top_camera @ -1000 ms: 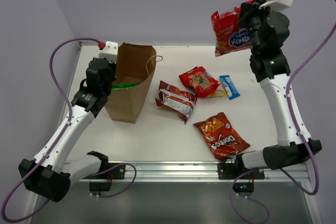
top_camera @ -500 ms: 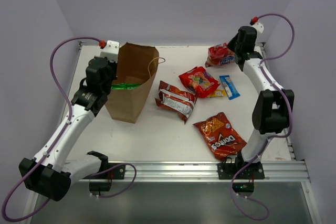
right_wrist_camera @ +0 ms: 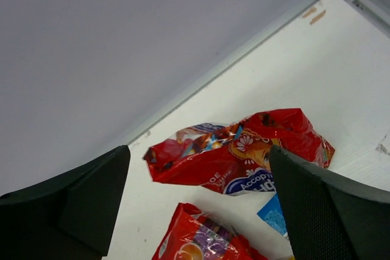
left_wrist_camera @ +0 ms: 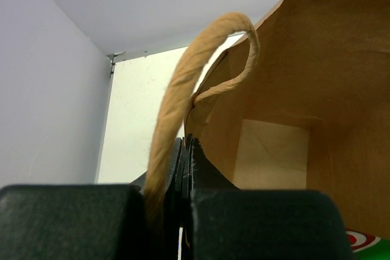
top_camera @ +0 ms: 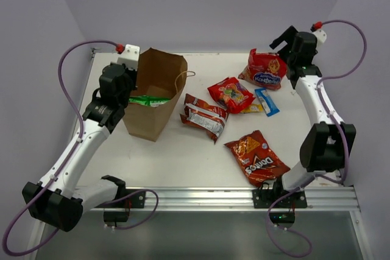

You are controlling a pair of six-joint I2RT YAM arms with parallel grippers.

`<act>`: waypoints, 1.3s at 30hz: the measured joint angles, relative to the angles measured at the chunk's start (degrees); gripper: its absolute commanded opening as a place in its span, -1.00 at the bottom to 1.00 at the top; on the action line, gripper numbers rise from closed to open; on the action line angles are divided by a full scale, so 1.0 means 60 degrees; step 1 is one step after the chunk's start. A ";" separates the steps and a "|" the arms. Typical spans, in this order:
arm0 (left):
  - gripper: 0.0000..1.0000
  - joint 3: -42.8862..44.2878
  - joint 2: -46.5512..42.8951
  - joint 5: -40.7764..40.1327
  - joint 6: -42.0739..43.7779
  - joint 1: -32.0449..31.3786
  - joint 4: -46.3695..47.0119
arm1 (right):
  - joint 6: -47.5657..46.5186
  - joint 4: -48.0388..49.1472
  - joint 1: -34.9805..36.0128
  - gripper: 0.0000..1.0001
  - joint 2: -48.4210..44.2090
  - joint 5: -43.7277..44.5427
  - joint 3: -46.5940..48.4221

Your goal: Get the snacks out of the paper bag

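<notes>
The paper bag (top_camera: 154,103) stands upright in the left-centre of the top view, mouth open, one twisted handle (top_camera: 181,79) hanging over its right rim. Inside it, just under the front rim, lies the green chip bag (top_camera: 146,100); from the left wrist view a corner of it shows at the lower right, with the bag's brown inner wall behind

The other six packets lie out on the white bench (top_camera: 183,156): the red bag with blue label (top_camera: 265,69) at the upper right, the small red candy bag (top_camera: 230,94), a small yellow packet and the slim blue bar (top_camera: 266,100) in the middle, the red-silver bag (top_camera: 204,115) just left of them, the orange-red Doritos bag (top_camera: 256,157) lower down

The left arm rises from the lower left corner to the bag's left side; the left pincer (left_wrist_camera: 186,162) is pressed together, pinching the paper rim beside the near handle (left_wrist_camera: 183,83)

The right arm reaches up the right edge; the right pincer (top_camera: 282,36) is spread wide above the red bag with blue label, apart from it
</notes>
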 measured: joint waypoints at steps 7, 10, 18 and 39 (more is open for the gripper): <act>-1.00 0.0069 0.0120 0.0226 0.0382 0.0000 0.0131 | -0.0867 -0.0295 0.0401 0.98 -0.2306 -0.0594 0.0000; -1.00 0.0069 0.0120 0.0466 0.0659 0.0000 0.0324 | -0.1610 -0.0313 0.1384 0.98 -0.3198 -0.1140 -0.0146; -1.00 0.0040 0.0066 0.1599 0.1548 0.0004 0.1104 | -0.3574 -0.1027 0.5286 0.86 -0.3472 -0.2652 0.0550; -1.00 -0.0994 -0.0470 0.3231 0.2947 0.0011 0.2845 | -0.5053 -0.0375 1.0295 0.78 0.1075 -0.1657 0.0579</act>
